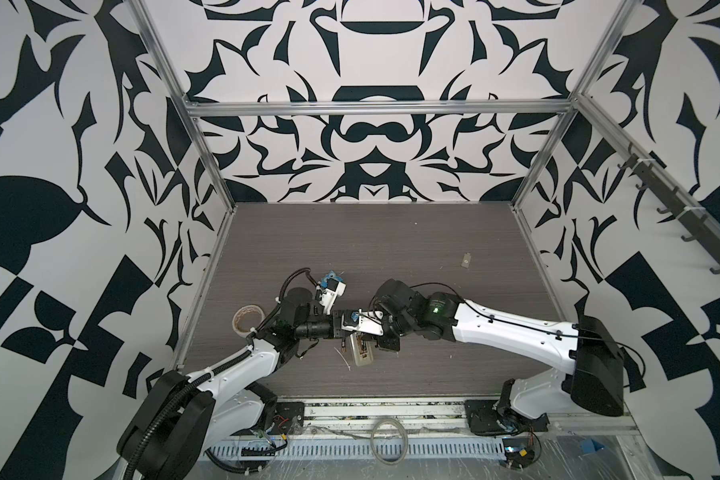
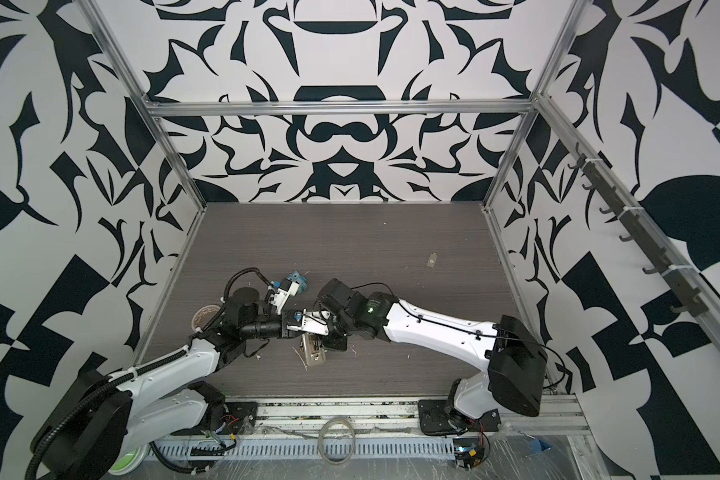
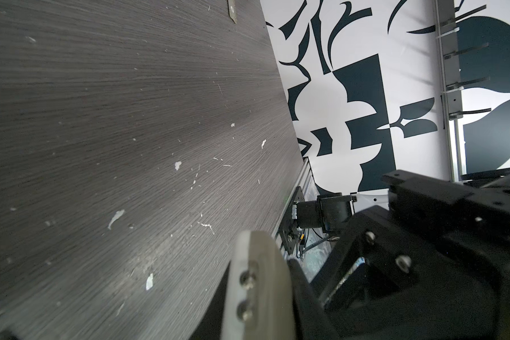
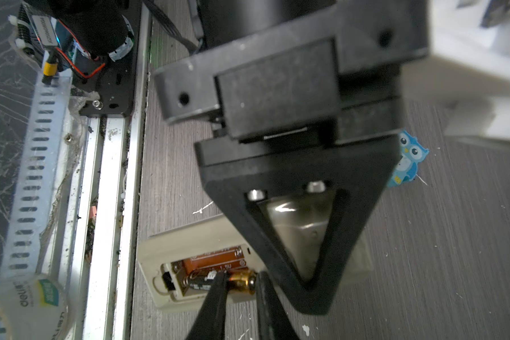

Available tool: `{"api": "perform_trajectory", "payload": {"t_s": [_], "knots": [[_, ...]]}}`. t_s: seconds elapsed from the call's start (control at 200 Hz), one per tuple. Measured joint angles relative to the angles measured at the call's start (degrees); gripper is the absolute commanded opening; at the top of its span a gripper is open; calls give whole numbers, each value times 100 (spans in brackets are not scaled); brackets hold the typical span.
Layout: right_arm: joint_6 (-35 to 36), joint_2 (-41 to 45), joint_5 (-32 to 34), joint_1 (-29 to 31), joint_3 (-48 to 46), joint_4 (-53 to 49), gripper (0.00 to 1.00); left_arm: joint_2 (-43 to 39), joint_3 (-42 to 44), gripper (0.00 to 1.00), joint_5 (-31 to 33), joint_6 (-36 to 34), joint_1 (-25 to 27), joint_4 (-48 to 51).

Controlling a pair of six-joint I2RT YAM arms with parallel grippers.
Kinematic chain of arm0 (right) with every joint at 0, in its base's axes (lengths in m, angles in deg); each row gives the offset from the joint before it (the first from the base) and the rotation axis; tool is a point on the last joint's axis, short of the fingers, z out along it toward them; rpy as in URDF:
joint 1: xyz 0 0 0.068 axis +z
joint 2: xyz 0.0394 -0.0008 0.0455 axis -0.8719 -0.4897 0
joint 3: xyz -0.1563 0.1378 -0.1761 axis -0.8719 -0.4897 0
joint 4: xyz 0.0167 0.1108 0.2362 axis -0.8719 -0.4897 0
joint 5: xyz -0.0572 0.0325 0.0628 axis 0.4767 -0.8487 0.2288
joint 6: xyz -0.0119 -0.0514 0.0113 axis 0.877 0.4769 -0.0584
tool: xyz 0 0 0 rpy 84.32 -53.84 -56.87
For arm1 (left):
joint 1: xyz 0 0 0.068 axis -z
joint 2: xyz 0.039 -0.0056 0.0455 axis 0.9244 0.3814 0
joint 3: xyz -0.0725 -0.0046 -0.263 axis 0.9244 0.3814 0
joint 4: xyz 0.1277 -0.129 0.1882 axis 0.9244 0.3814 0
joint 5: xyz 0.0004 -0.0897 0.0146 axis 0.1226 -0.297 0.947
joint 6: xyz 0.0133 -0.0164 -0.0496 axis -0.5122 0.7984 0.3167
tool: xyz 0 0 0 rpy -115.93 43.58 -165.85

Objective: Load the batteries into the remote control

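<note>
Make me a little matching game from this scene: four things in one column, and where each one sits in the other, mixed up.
Things
1. battery
2. grey cover plate
3. blue owl figure
4. tape roll

Places
A. at the left edge of the table
B. in the open bay of the remote control, between the right fingers
C. lying alone, toward the table's back right
D. on the table, beside the wrist of the left arm

Pairs: 1-B, 2-C, 3-D, 4-A
</note>
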Motion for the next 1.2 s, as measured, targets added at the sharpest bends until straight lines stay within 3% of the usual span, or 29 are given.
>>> {"api": "perform_trajectory", "payload": {"t_s": [1.2], "knots": [[236,-214,916,426,223,-105,15,-153,22,0,247,-7,0,297]]}}
